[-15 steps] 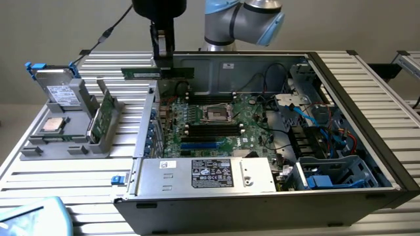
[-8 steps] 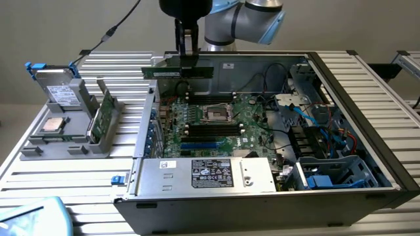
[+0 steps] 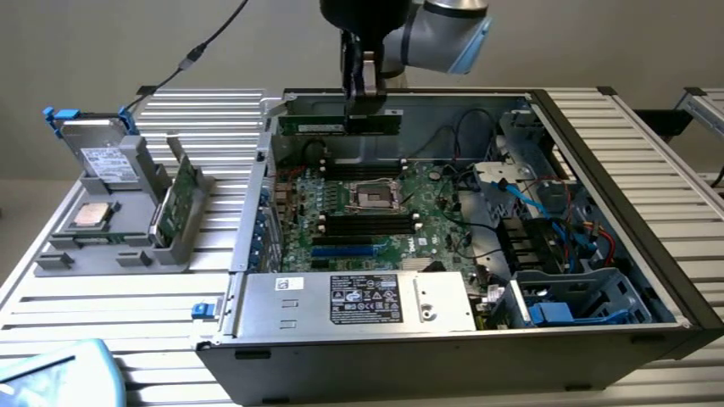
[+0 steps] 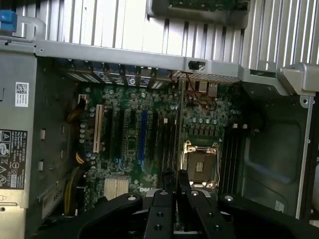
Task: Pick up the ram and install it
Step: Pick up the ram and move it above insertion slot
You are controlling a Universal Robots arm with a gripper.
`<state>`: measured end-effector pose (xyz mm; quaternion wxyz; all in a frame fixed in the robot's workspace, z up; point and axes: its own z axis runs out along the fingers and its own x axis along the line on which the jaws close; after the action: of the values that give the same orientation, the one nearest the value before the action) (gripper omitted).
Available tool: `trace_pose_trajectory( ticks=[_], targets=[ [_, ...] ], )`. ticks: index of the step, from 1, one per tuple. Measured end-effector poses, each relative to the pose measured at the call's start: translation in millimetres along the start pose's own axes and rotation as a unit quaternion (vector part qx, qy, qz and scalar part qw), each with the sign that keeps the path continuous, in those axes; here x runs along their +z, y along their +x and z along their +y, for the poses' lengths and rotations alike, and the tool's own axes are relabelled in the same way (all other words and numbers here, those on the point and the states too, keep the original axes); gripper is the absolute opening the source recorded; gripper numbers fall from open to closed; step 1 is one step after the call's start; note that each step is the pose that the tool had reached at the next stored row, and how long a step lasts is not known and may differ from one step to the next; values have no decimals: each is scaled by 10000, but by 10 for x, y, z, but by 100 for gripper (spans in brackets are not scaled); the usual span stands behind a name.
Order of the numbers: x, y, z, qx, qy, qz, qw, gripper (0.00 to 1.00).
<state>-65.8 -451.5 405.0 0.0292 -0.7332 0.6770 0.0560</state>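
Observation:
The ram point(image 3: 322, 125), a long thin green stick with a white label, hangs level above the open computer case, over the rear part of the motherboard point(image 3: 379, 212). My gripper point(image 3: 368, 114) is shut on the stick near its middle. In the wrist view the black fingers point(image 4: 159, 209) pinch the ram point(image 4: 182, 185) edge-on above the board point(image 4: 129, 144), close to the CPU socket point(image 4: 201, 167). Black memory slots point(image 3: 364, 225) lie on both sides of the socket point(image 3: 371, 197).
A grey power supply point(image 3: 362, 301) fills the case's front. Cables and a blue drive cage point(image 3: 565, 309) crowd the exterior view's right. Outside the case, at the left, a grey holder point(image 3: 114, 246) carries a green card point(image 3: 175, 203), a hard drive point(image 3: 104, 161) and a processor point(image 3: 91, 216).

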Motion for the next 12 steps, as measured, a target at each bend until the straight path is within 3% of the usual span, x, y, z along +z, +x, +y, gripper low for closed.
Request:
trace_pose_trajectory(
  ticks=[7, 12],
  targets=[
    [118, -64, -330, 0, 0, 0, 10000, 14],
    [212, -104, -369, 0, 0, 1, 10000, 14]
  ],
)
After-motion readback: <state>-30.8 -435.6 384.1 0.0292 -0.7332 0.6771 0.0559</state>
